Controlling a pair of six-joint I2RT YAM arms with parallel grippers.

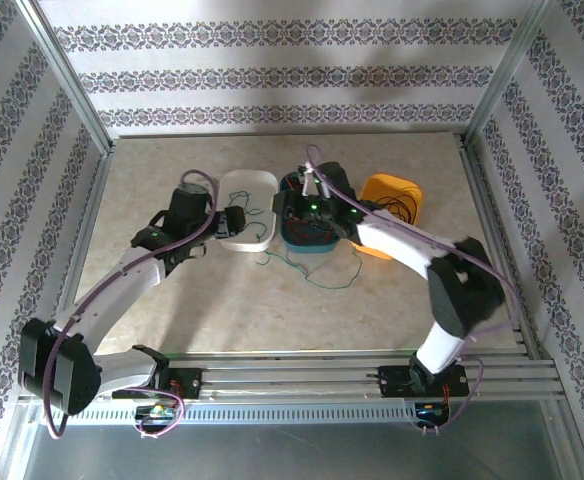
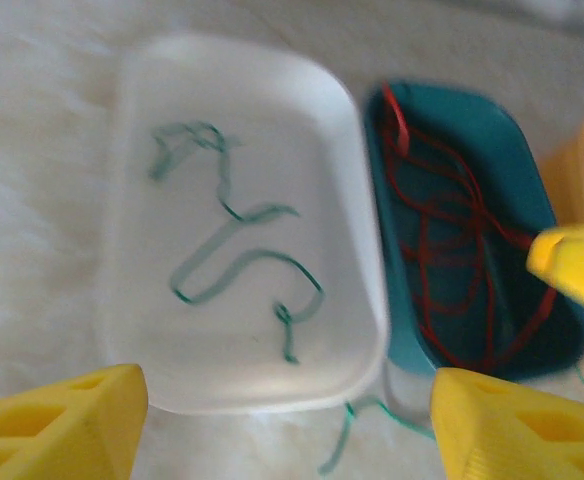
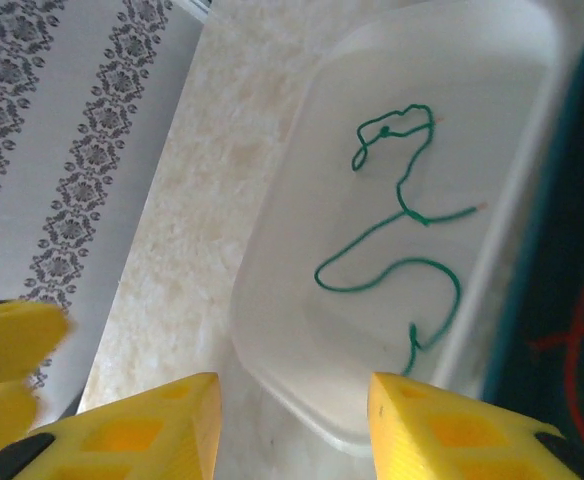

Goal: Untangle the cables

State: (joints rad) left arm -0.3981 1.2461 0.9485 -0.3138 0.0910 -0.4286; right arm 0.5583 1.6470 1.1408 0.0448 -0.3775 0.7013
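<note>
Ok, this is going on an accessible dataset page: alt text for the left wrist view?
A loose green cable lies in a white tray, beside a teal tray holding tangled red cables. The left gripper is open, its yellow fingers at the bottom corners.

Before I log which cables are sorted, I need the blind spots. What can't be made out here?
Top view: the teal tray lies mostly under the right arm; its contents are hidden.
Left wrist: the red cables overlap and blur; count unclear.
Left wrist: the orange tray is cut off by the right edge.
Top view: the black cable in it is too thin to trace.
</note>
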